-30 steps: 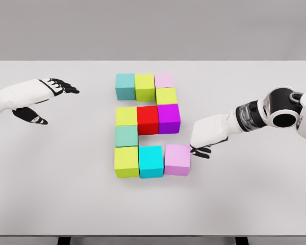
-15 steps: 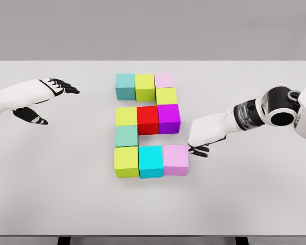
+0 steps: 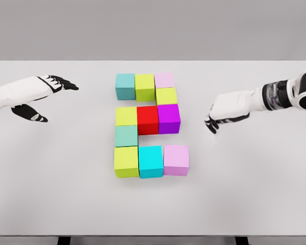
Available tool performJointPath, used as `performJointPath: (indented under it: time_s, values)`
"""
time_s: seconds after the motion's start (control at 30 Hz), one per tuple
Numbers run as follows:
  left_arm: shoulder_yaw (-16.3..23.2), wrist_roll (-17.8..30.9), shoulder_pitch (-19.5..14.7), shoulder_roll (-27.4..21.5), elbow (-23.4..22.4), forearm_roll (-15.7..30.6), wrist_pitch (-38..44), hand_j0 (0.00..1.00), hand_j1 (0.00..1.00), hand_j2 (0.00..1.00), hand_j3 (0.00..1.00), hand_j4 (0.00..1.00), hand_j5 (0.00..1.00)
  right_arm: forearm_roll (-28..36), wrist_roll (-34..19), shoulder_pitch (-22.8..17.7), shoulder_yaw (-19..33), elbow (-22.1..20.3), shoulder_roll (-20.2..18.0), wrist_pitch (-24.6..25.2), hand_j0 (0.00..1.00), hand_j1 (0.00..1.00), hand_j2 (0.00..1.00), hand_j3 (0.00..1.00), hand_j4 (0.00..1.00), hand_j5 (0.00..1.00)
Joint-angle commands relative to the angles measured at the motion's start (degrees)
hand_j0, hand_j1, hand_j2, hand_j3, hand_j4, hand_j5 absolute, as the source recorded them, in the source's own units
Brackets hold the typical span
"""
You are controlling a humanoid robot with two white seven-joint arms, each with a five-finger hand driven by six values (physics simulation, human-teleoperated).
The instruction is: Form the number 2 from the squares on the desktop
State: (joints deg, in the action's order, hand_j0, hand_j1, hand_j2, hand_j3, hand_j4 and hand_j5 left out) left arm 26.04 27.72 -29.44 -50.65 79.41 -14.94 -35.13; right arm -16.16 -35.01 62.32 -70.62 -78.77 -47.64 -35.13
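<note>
Coloured squares (image 3: 148, 122) sit mid-table (image 3: 255, 194) as a 2 — right hand (image 3: 222, 113) hovers beside them, fingers loosely drooped, empty; left hand (image 3: 43, 92) spread wide near the left edge.

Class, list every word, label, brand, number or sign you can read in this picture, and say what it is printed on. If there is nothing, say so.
None: no printed text, label, brand or sign can be read on the cubes, the table or either hand.
The only number is a shape: the coloured cubes laid together form a "2", not a printed one.
</note>
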Motion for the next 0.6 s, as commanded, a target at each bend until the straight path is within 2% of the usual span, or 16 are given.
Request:
performJointPath:
  time_s: [0.0,0.03,0.13,0.23,0.33,0.57]
  values:
    - [-0.03,-0.03,0.09,-0.06,-0.13,0.52,0.13,1.00,1.00,1.00,1.00,1.00,1.00,0.77,0.01,0.00,4.35,1.95,-2.36,0.13,1.00,1.00,1.00,1.00,1.00,1.00]
    - [-0.03,0.05,0.00,-0.06,-0.13,0.52,0.13,1.00,1.00,1.00,1.00,1.00,1.00,0.77,0.01,-0.70,5.93,2.22,-2.80,0.13,1.00,1.00,1.00,1.00,1.00,1.00]
    - [-0.03,-0.03,0.26,-0.06,-0.22,0.44,0.13,1.00,1.00,1.00,1.00,1.00,1.00,0.51,0.01,-6.24,13.31,2.74,-2.89,0.13,1.00,1.00,1.00,1.00,1.00,1.00]
    - [0.06,0.05,0.35,-0.06,-0.30,0.44,0.13,1.00,1.00,1.00,1.00,1.00,1.00,0.34,0.01,-8.44,17.44,2.92,-2.98,0.13,1.00,1.00,1.00,1.00,1.00,1.00]
    - [0.06,-0.03,0.44,-0.06,-0.22,0.44,0.13,1.00,1.00,1.00,1.00,1.00,1.00,0.25,0.01,-8.70,17.71,4.77,-2.63,0.13,1.00,1.00,1.00,1.00,1.00,1.00]
    - [0.06,-0.03,0.09,-0.06,-0.30,0.35,0.13,1.00,1.00,1.00,1.00,1.00,1.00,0.07,0.01,-9.49,17.62,5.29,-2.10,0.13,1.00,1.00,1.00,1.00,1.00,1.00]
